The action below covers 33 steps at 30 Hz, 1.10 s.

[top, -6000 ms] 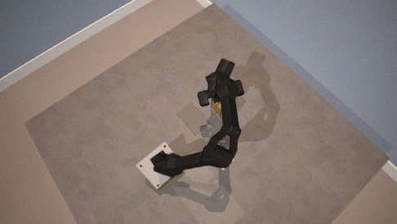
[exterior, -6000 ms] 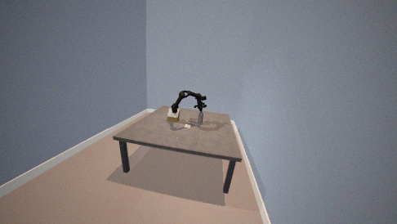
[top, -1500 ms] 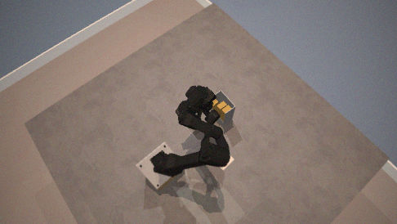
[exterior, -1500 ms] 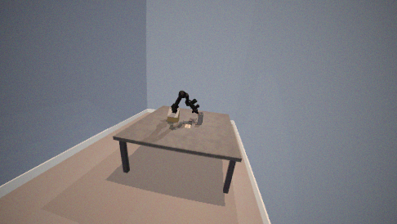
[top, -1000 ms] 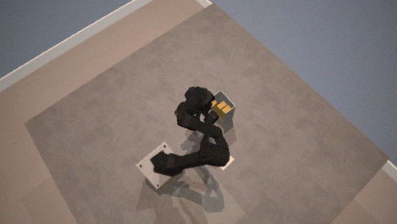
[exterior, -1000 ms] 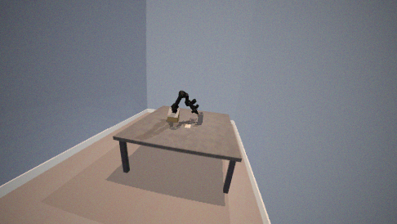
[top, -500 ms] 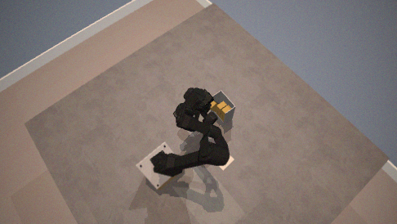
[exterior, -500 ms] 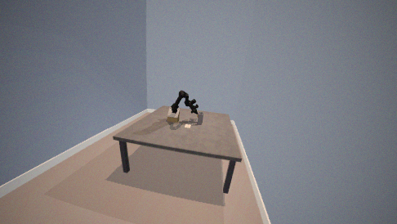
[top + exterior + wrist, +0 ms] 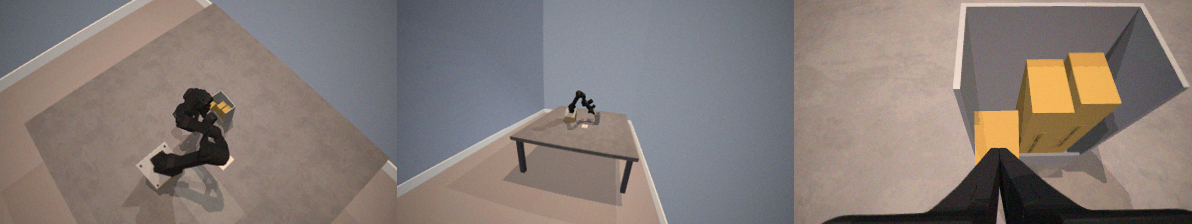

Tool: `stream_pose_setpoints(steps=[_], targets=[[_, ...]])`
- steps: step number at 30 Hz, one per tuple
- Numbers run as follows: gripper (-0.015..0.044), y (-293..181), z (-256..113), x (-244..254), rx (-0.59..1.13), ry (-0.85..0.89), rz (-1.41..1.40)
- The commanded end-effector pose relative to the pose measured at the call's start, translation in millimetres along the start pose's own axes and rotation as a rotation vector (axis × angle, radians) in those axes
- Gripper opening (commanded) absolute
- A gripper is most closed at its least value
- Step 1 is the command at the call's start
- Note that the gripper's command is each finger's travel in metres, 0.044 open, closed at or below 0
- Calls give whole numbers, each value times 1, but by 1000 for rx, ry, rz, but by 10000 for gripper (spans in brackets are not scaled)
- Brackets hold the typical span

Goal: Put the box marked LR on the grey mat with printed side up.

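Here, my one hand [image 9: 209,118] [image 9: 593,113] [image 9: 998,155] is closed on nothing, with three QSFP-100G boxes [image 9: 220,109] [image 9: 1050,87] standing in one grey bin [image 9: 232,114] [image 9: 597,118] [image 9: 1051,5]

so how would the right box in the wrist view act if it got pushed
The right box looks stiff, with straight edges and flat faces, so it probably won't fold. Standing taller than wide, it might tip toward the bin's open space.
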<state>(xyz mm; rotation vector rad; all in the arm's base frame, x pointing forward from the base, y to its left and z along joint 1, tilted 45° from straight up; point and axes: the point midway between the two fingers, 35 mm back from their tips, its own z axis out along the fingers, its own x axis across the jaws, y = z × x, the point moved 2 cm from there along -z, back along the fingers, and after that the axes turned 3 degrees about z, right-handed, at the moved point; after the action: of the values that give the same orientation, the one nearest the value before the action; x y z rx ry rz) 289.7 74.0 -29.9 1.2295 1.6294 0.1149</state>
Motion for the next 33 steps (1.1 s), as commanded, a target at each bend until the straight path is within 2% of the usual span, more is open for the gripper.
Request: stream_pose_setpoints(steps=[1, 21, 25, 33], targets=[[0, -4, 1, -2, 11, -8, -2], [0, 5, -7, -1, 11, -8, -2], [0, -9, -22, -2, 12, -8, -2], [0, -8, -20, 0, 11, -3, -4]])
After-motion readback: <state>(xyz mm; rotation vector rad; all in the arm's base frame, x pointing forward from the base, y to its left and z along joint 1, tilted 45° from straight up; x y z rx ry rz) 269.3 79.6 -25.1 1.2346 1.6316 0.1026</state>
